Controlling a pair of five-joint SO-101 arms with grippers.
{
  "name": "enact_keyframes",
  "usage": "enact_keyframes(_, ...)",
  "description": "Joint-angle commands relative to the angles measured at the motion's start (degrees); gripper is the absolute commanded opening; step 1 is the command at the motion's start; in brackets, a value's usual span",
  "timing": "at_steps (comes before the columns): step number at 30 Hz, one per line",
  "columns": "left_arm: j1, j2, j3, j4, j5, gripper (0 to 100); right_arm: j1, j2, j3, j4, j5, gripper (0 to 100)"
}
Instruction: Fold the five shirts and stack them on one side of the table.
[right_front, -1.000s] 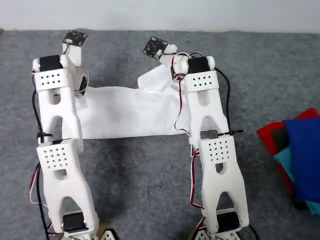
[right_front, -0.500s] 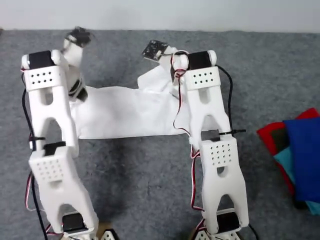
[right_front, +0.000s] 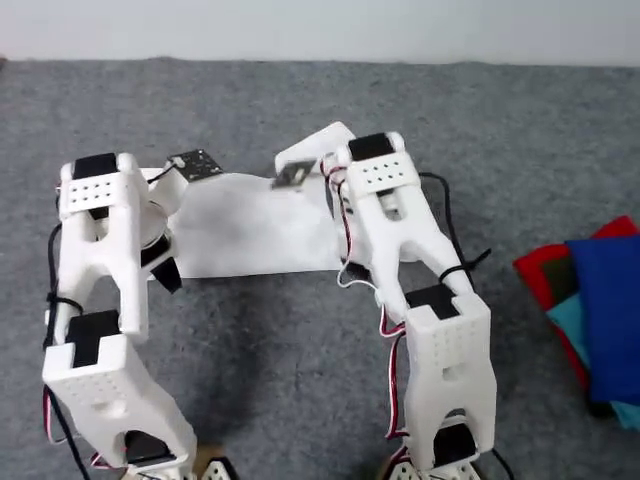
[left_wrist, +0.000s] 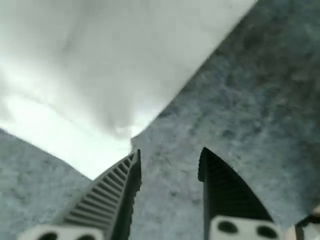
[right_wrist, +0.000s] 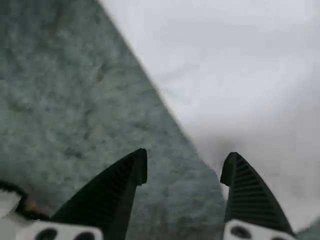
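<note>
The white shirt lay on the table, well apart from the folded pile at its right edge, with the left gripper and right gripper open and empty over the shirt's edges, probably needing to pinch them for another fold.

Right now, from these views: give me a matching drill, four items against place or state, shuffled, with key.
Items:
1. white shirt
2. blue shirt
3. left end effector
4. grey table cover

Place or state:
A. open, tips near a fabric edge
B. on top of the folded stack
C. spread out, mid-table
D. beneath everything

Pairs: 1-C, 2-B, 3-A, 4-D
</note>
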Motion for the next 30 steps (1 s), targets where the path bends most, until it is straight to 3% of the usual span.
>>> enact_keyframes(1, -0.18, 1.41, 0.04, -3.08, 0.62, 19, 0.13, -4.44, 2.81, 2.33, 0.70, 25.5)
enact_keyframes(12, 0.18, 10.29, -0.04, -9.49, 0.70, 15, 0.22, 1.98, 2.90, -3.21, 0.62, 25.5)
enact_keyframes(18, 0.26, 11.43, -0.04, -14.24, 1.58, 13, 0.31, 6.90, -7.12, -3.21, 0.62, 25.0)
enact_keyframes(20, 1.14, 11.43, -0.66, -15.12, 3.25, 9, 0.57, 9.19, -12.75, -3.21, 0.53, 20.3)
enact_keyframes(24, 2.99, 11.34, -1.54, -15.12, 3.96, 2, 0.92, 14.99, -22.95, -2.07, 0.44, 0.0)
enact_keyframes(26, 3.60, 11.16, -1.54, -14.42, 3.96, 1, 1.63, 17.71, -26.81, 0.48, 0.44, 3.6)
enact_keyframes(30, 3.69, 10.90, -1.63, -13.89, 3.96, 1, 3.30, 21.93, -31.65, 2.15, 0.44, 1.3)
